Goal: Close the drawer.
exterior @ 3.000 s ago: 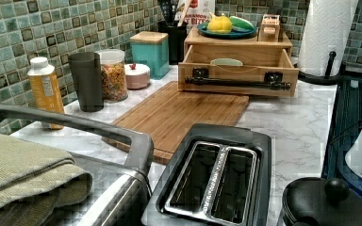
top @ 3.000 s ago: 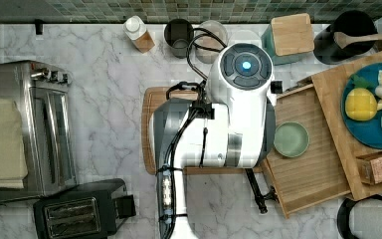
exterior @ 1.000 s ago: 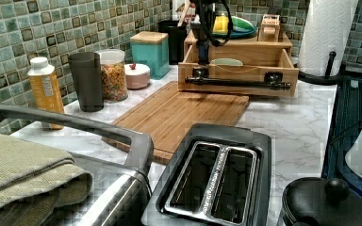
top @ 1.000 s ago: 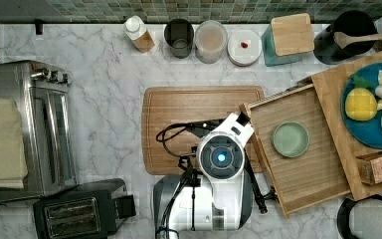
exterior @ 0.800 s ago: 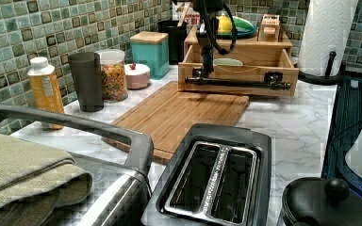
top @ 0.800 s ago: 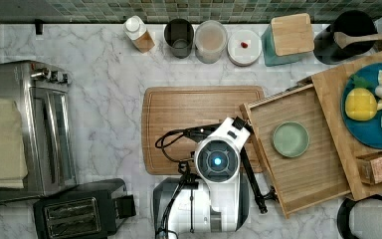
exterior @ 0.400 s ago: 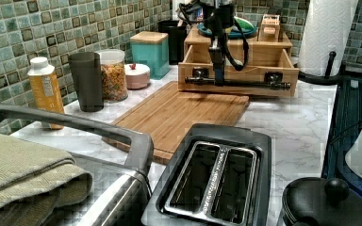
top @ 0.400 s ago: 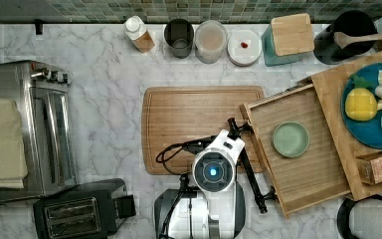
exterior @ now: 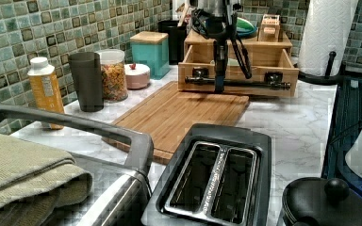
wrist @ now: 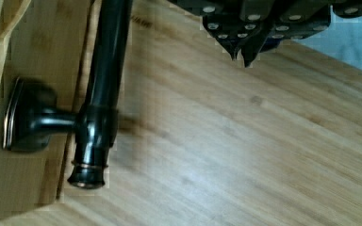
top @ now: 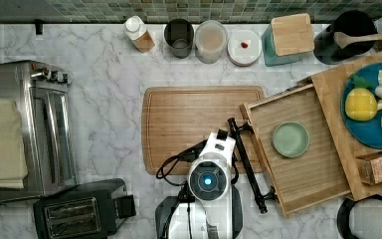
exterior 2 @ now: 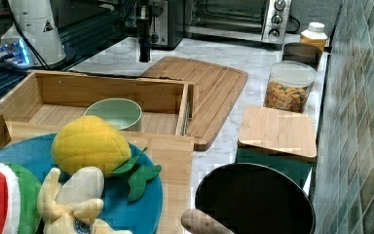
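Observation:
The drawer (top: 323,172) stands pulled out of its wooden cabinet, a light-bamboo tray with raised rims and a green bowl (top: 290,139) inside. Its long black bar handle (top: 247,164) faces the cutting board. My gripper (top: 224,135) hangs low over the board, just on the board side of the handle and apart from it. In the wrist view the fingertips (wrist: 242,52) are pressed together, empty, with the handle (wrist: 101,89) and its mount off to one side. The left view shows the gripper (exterior: 219,77) hanging in front of the drawer front (exterior: 238,71) and across the handle (exterior: 254,84).
The cutting board (top: 189,124) lies beside the drawer. A toaster (top: 79,214) and toaster oven (top: 35,129) fill the top view's left. Jars, a cup and a teal canister (top: 288,37) line the back wall. A blue fruit plate (top: 373,109) sits on the top slab.
The arm has drawn back toward the top view's bottom edge, and the gripper has come down over the cutting board. In the left view it came down in front of the handle.

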Controlling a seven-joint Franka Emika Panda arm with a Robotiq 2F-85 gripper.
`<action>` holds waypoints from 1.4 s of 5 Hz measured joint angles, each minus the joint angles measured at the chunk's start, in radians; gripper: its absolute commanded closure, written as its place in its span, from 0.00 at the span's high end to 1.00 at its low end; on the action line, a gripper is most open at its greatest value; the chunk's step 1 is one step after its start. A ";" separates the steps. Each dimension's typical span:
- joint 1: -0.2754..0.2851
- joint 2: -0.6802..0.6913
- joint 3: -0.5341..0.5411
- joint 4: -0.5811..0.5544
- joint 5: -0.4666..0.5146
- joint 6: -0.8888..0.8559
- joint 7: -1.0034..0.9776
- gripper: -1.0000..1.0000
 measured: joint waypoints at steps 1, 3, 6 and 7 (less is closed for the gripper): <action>-0.001 0.042 -0.008 0.000 -0.015 0.024 -0.006 0.00; -0.055 0.119 -0.013 0.000 -0.016 0.038 -0.009 0.00; -0.141 0.088 -0.069 -0.006 -0.028 0.029 -0.061 0.00; -0.140 0.119 -0.103 0.021 0.021 0.043 -0.197 0.00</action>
